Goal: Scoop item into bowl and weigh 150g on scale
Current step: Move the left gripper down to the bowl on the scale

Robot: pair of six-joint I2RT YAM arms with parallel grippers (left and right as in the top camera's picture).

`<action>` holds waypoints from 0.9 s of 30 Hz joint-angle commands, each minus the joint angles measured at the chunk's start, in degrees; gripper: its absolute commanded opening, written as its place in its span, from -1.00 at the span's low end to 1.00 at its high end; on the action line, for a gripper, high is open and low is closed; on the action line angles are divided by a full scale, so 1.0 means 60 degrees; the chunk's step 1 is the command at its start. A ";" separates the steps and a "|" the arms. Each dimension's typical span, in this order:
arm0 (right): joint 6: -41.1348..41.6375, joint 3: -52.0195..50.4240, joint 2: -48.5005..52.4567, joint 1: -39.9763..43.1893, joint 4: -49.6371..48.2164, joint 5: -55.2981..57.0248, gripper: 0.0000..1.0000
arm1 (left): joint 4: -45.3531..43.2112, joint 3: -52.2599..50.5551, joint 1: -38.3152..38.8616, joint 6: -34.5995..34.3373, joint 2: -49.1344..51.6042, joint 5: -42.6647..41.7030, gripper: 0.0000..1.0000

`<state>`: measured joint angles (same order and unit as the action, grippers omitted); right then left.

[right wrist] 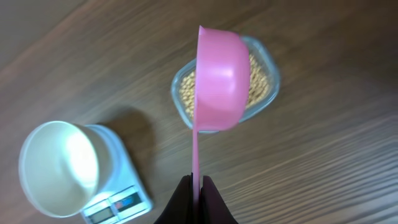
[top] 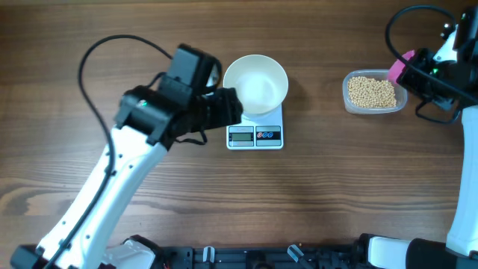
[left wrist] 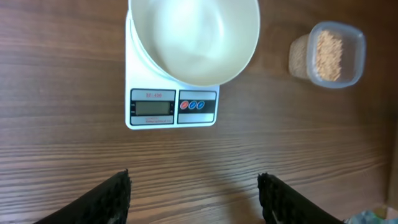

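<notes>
The left pincer (left wrist: pixel 193 182), jaws wide and holding nothing, hovers at 9 o'clock of the white square scale (left wrist: pixel 171 109) bearing the round white bowl (left wrist: pixel 193 37). The right pincer (right wrist: pixel 197 186), closed on a pink plastic scoop (right wrist: pixel 221 78), hangs over pale-beige beans (top: pixel 372 92) in the clear plastic tub (left wrist: pixel 359 53) at 3 o'clock. The scale lettering is unreadable.

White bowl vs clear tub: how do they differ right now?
The bowl is round, opaque white and empty; the tub is a clear rounded rectangle holding beans. The bowl sits on the scale; the tub sits on the table. Both are open-topped.
</notes>
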<state>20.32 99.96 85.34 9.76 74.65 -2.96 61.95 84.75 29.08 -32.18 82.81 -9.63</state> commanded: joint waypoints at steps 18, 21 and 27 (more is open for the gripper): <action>-0.1883 0.0138 0.0073 0.0004 -0.0131 0.0018 -0.91 | -0.0973 -0.1574 0.1537 -0.0280 0.0962 0.0656 -0.92; -0.1887 0.0138 0.0102 0.0004 -0.0153 0.0022 -0.91 | -0.1767 -0.2408 0.1606 -0.0288 0.0980 0.1013 -0.92; -0.1891 0.0131 0.0255 0.0004 -0.0186 0.0022 -0.91 | -0.2186 -0.3537 0.1341 -0.0601 0.0976 0.0681 -0.92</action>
<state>10.13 99.96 85.43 9.76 73.84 -2.11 49.23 66.19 38.33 -34.28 88.29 -5.61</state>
